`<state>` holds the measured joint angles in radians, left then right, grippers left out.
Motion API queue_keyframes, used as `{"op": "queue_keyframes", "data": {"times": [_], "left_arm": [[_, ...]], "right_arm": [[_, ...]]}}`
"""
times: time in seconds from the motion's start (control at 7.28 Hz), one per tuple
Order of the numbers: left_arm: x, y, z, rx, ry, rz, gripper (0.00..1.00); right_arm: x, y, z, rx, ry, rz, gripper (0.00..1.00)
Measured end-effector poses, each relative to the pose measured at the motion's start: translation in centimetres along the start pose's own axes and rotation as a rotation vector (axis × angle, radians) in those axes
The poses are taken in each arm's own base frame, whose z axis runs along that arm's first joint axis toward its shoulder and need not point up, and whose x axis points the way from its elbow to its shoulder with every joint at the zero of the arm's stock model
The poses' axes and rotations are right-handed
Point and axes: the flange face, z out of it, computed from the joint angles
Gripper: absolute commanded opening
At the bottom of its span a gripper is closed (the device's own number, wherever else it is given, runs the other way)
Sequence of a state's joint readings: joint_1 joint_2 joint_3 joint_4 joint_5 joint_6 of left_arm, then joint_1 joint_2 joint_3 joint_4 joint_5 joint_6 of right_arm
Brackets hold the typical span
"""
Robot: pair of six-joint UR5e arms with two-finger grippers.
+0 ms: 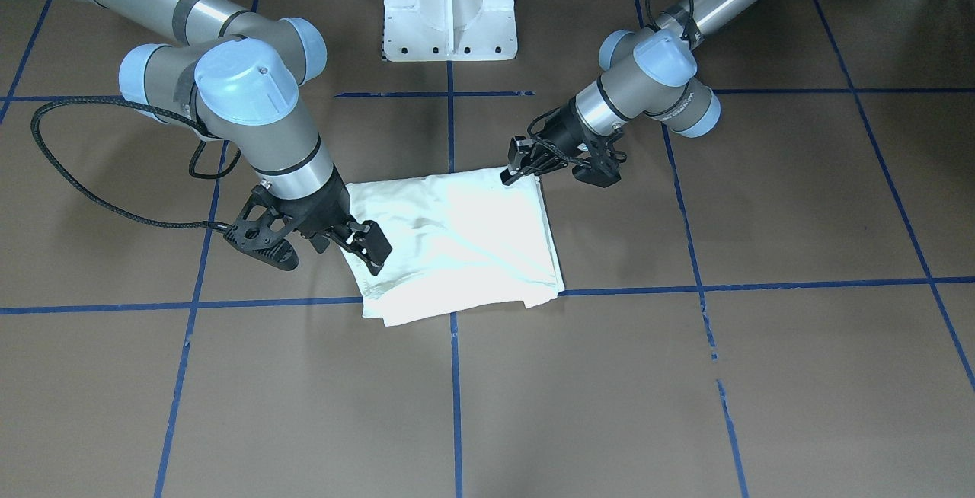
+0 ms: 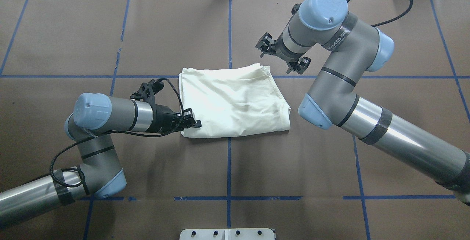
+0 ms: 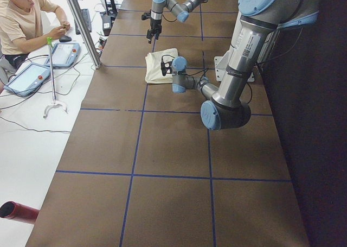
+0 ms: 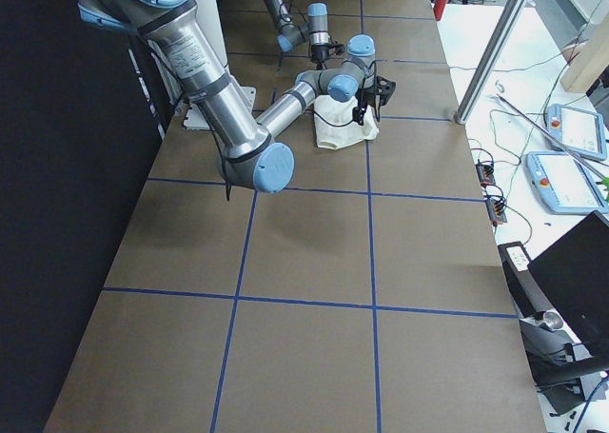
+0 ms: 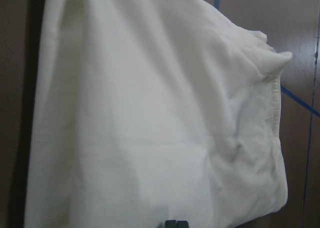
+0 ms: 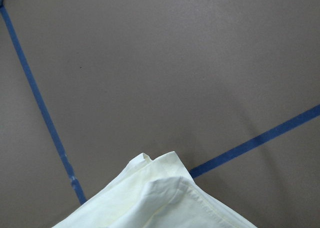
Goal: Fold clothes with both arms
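closest to the robot base is the left gripper [image 2: 196, 123], low at the near left corner of the shirt [image 2: 235, 100]. in the left wrist cam its fingertips [image 5: 171, 224] sit pressed together right over the cloth, so it's closed, but i can't tell whether any fabric is actually pinched between them.

the shirt itself lies mid table [image 2: 330, 166] as a rough folded rectangle, plain cream side up with no print showing, straddling the blue tape lines [image 2: 229, 166]. it looks light and totally limp to me. there are a few stacked layers, and i'd guess they'll slide over each other and sag the moment one side goes up without the other.

farthest out, the right gripper [image 1: 367, 245] hovers off the cloth by the far right corner. its jaws look apart, and no fingertips show in its wrist cam.

that cam does show a stitched hem [image 6: 200, 198] at the corner. i'd take hold there and pinch every layer, because the hem is the firmest bit and a mid-panel grab would probably just bunch the top layer.
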<state>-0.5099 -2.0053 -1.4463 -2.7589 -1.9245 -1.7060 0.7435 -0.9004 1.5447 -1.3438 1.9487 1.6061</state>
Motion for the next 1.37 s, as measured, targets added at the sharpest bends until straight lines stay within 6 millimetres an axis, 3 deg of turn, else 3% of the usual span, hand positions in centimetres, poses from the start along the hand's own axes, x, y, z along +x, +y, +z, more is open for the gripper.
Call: {"op": "queue_keyframes", "data": {"times": [0.41, 0.82, 1.1, 1.37], "left_arm": [[-3.0, 0.0, -0.9, 0.006, -0.039, -0.014, 0.00], [-4.3, 0.5, -1.8, 0.003, -0.051, -0.019, 0.00], [-5.5, 1.1, -3.7, 0.000, -0.055, -0.021, 0.00], [-6.9, 2.4, -7.6, -0.010, -0.054, -0.019, 0.00]], "right_arm": [[-0.1, 0.1, -0.2, 0.001, -0.004, -0.002, 1.00], [-0.2, 0.2, -0.3, 0.000, -0.008, -0.004, 1.00], [-0.2, 0.2, -0.4, 0.001, -0.009, -0.004, 1.00], [0.6, 0.0, -0.5, 0.000, -0.006, -0.001, 1.00]]}}
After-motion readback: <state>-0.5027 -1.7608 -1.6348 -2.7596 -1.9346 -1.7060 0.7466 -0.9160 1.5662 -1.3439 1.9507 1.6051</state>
